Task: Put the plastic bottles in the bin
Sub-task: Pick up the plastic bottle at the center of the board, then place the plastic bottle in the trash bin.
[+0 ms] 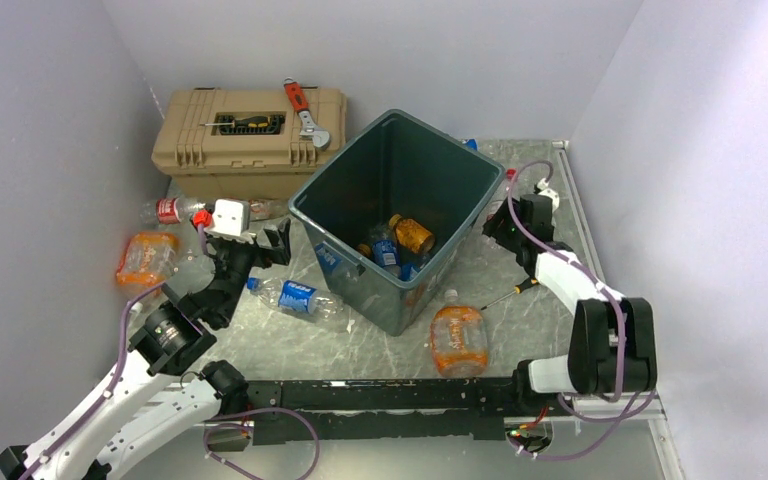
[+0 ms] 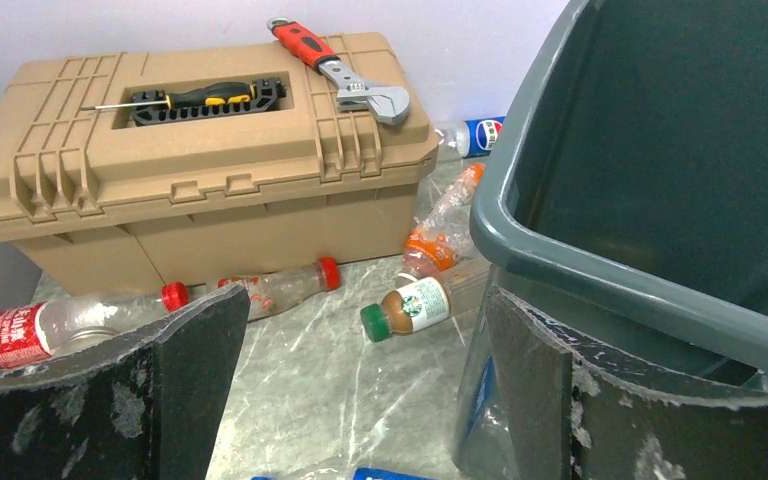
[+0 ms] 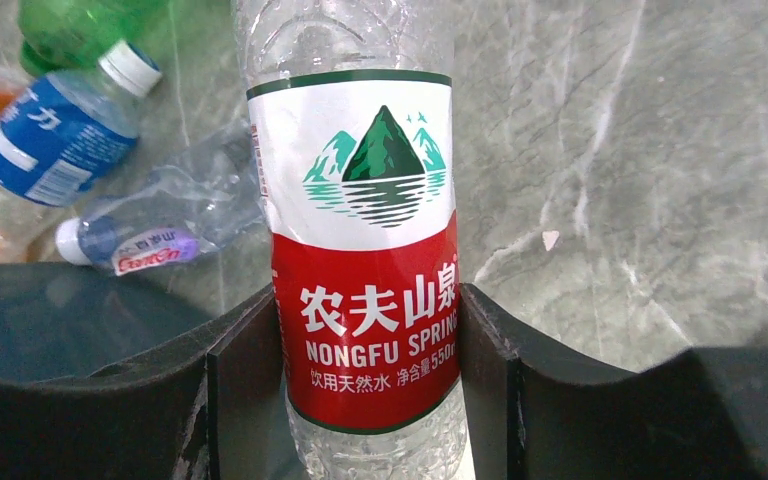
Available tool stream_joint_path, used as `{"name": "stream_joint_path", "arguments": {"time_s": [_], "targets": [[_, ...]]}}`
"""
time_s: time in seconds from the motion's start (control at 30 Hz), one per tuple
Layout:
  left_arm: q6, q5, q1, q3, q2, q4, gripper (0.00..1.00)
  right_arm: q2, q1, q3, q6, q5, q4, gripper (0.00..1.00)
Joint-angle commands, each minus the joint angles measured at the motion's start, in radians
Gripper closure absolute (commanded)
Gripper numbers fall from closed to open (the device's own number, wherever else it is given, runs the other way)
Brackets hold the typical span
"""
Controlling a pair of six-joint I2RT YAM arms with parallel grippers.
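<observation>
The bin (image 1: 430,165) stands mid-table with several bottles (image 1: 410,235) inside. My right gripper (image 1: 497,228) is low beside the bin's right wall. In its wrist view the gripper (image 3: 365,380) is shut on a clear bottle with a red and white label (image 3: 360,250), both pads pressed on the label. My left gripper (image 1: 260,232) hangs open and empty left of the bin (image 2: 600,270), above bare table (image 2: 365,310). A blue-label bottle (image 1: 295,297) lies just below it. A crushed orange bottle (image 1: 457,338) lies in front of the bin.
A tan toolbox (image 1: 250,130) at the back left carries a red wrench (image 2: 335,70) and a screwdriver (image 2: 190,97). Bottles lie along its front (image 2: 280,285), (image 2: 410,308), and left (image 1: 147,258). More bottles (image 3: 55,135) lie behind the bin. A small screwdriver (image 1: 512,292) lies by the right arm.
</observation>
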Motion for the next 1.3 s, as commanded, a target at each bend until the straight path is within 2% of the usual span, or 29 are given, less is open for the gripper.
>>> {"name": "stream_joint_path", "arguments": {"time_s": [0.0,0.27,0.67,0.77,0.9,0.97,1.13,1.27], "targets": [[0.017,-0.016,-0.004,0.011,0.006,0.029,0.07,-0.114,-0.003,-0.026,0.045,0.114,0.009,0.65],[0.014,-0.026,-0.004,0.011,0.008,0.025,0.07,-0.346,0.000,-0.048,0.096,0.230,-0.087,0.68],[0.020,-0.034,-0.004,0.007,-0.014,0.033,0.07,-0.695,0.015,0.017,0.130,0.212,-0.243,0.69],[0.019,-0.040,-0.003,0.008,-0.013,0.031,0.07,-0.802,0.017,0.041,0.130,0.168,-0.272,0.69],[0.023,-0.055,-0.003,0.008,-0.025,0.035,0.08,-0.890,0.019,0.138,0.091,0.011,-0.322,0.69],[0.026,-0.062,-0.003,0.005,-0.041,0.044,0.10,-0.922,0.019,0.173,0.054,-0.125,-0.312,0.69],[0.028,-0.051,-0.003,-0.020,-0.109,0.113,0.08,-0.997,0.033,0.184,0.058,-0.550,-0.169,0.68],[-0.041,0.040,-0.002,0.049,-0.099,0.102,0.07,-1.033,0.045,0.095,0.238,-0.772,0.089,0.68]]}}
